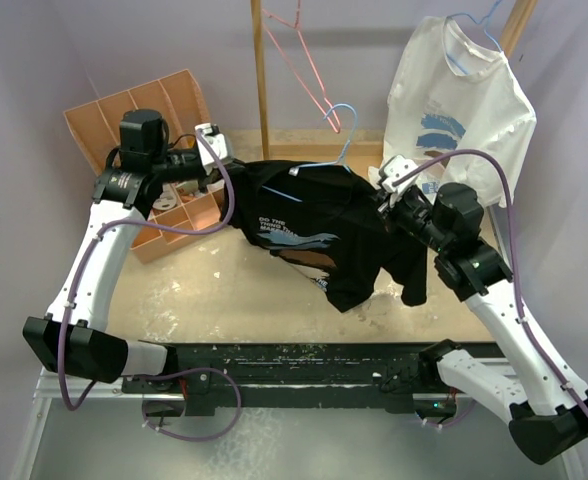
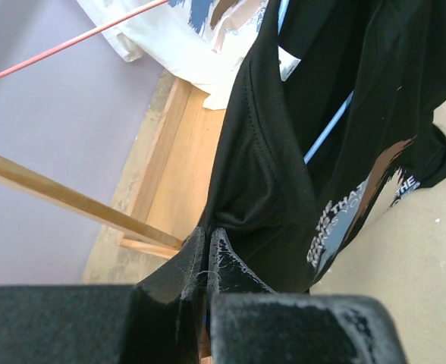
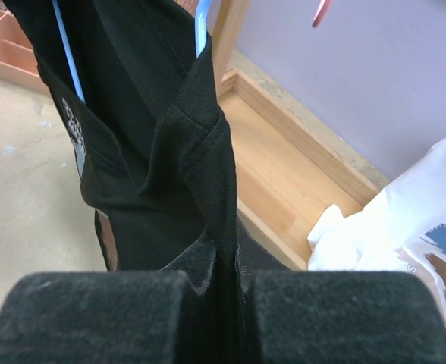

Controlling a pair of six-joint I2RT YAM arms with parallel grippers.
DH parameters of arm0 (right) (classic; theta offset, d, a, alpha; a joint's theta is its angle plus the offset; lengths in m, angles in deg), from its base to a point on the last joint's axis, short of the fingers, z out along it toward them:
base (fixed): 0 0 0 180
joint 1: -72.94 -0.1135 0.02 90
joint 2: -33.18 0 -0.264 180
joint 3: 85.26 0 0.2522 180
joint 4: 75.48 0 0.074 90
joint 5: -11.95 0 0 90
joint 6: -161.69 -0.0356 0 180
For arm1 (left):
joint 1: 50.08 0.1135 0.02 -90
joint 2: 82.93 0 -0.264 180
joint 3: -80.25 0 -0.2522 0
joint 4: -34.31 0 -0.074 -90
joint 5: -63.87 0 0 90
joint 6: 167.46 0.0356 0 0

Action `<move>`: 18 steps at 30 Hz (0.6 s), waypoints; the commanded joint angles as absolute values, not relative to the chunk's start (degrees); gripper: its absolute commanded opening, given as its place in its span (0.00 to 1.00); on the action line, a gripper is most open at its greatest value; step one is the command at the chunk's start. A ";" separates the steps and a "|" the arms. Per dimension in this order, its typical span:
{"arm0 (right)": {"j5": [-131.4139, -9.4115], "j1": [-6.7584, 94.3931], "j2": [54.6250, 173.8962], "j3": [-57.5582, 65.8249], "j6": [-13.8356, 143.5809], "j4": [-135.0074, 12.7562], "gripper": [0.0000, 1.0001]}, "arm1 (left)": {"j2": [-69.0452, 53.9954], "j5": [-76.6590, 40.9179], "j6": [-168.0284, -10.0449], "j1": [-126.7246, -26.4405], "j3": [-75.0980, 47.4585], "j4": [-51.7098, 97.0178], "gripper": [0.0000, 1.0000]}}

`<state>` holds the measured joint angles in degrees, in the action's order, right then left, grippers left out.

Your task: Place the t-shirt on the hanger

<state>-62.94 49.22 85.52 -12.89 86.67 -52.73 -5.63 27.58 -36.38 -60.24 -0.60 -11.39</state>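
T-shirt (image 1: 314, 225) hangs above mid-bench, stretched between both arms, hem drooping toward the near edge. Hanger (image 2: 328, 130) sits inside it, blue wire showing through the neck, hook poking out toward the far edge. Left gripper (image 1: 219, 175) pinched tight on the shirt's left shoulder cloth; right gripper (image 1: 384, 205) likewise clamped on the right side. White t-shirt (image 1: 464, 110) hangs at far right corner. Partitioned orange bin (image 1: 164, 110) at far left corner.

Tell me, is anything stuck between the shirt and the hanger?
Nothing visible is. The left gripper and right gripper both pinch the t-shirt directly. The hanger is partly inside it, with its hook poking out past the collar.
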 commanded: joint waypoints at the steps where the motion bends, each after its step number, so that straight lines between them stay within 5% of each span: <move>1: -67.29 49.40 83.21 -12.72 85.28 -61.17 0.00 | -6.38 30.81 -42.37 -59.99 0.31 -8.94 0.00; 18: -59.27 49.40 83.20 -15.63 84.22 -65.18 0.00 | -1.54 27.88 -55.42 -70.23 3.45 1.11 0.00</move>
<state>-60.62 49.28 84.05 -14.99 85.69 -57.73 -1.55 27.58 -51.44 -68.98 0.29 -2.78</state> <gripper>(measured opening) 0.007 0.011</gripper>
